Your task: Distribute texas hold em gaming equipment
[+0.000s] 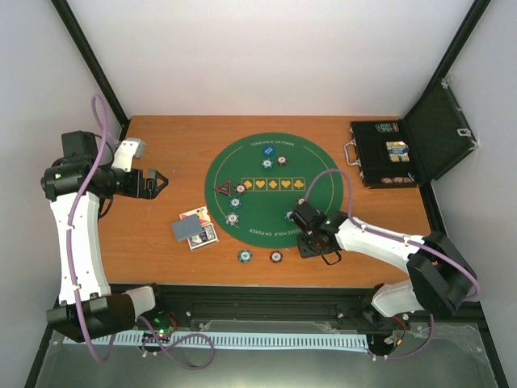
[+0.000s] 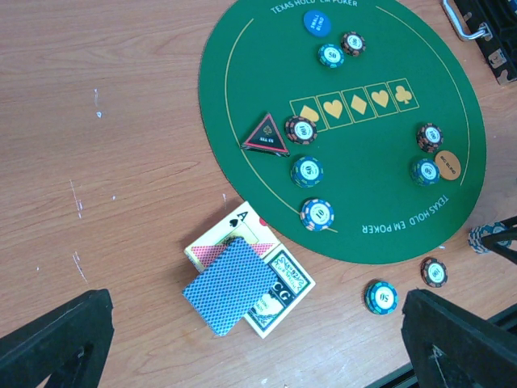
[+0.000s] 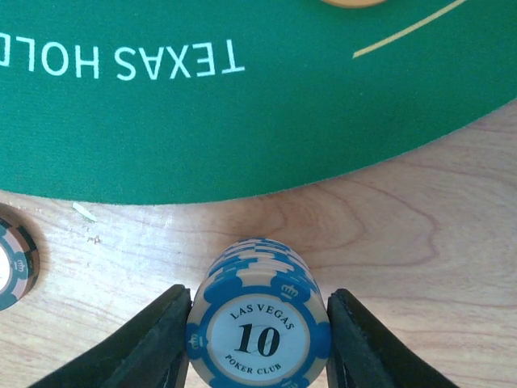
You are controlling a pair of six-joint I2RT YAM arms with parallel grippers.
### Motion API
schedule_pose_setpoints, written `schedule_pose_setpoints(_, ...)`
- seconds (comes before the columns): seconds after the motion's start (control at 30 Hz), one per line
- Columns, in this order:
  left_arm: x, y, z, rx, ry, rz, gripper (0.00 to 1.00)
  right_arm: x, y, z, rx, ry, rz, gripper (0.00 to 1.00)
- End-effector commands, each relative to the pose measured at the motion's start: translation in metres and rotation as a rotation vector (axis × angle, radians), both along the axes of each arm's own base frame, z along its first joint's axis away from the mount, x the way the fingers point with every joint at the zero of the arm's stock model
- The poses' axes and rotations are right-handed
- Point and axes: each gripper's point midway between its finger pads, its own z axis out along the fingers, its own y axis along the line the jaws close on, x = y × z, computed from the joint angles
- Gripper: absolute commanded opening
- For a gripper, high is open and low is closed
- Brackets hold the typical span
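Observation:
My right gripper [image 1: 312, 244] is around a stack of blue "10" poker chips [image 3: 258, 319], standing on the wood just off the green mat's near edge; the fingers [image 3: 145, 343] are at both its sides. My left gripper [image 1: 158, 183] is open and empty, high over the table's left side. A blue-backed card deck [image 2: 230, 284] lies on face-up cards left of the mat. A red-edged triangle marker [image 2: 266, 135], a blue disc [image 2: 317, 23], an orange disc [image 2: 447, 165] and several chips [image 2: 307, 170] lie on the mat. Two chips [image 2: 380, 296] lie on the wood near it.
The round green felt mat [image 1: 258, 218] covers the table's middle. The black hinged case [image 1: 396, 153] stands open at the back right. One chip [image 3: 12, 267] lies left of the blue stack.

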Motion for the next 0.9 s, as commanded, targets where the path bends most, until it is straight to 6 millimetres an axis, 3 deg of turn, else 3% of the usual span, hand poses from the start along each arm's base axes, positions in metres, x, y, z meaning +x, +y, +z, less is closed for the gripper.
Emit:
schedule_pose_setpoints(0.0,-0.002,0.0,0.011,0.012,-0.034,-0.005,1.0,-0.004,-0.006,-0.007,-0.017,0.022,-0.016,0.45)
schedule_pose_setpoints(0.13,-0.002,0.0,0.012,0.011,-0.035,-0.005,1.0,-0.004,-0.005,-0.007,-0.015,0.022,-0.014,0.53)
schedule_pose_setpoints(0.23,-0.002,0.001,0.013,0.014,-0.038,-0.004,1.0,-0.003,-0.006,-0.007,-0.015,0.019,-0.015,0.53)
schedule_pose_setpoints(0.4,-0.002,0.0,0.012,0.012,-0.037,-0.005,1.0,-0.003,-0.006,-0.007,-0.018,0.019,-0.014,0.49)
schedule_pose_setpoints(0.6,-0.001,0.001,0.012,0.015,-0.036,-0.002,1.0,-0.001,-0.005,-0.002,-0.014,0.009,-0.015,0.36)
schedule_pose_setpoints(0.87,-0.001,0.001,0.011,0.012,-0.034,-0.006,1.0,0.01,0.002,0.03,0.005,-0.042,-0.011,0.3)
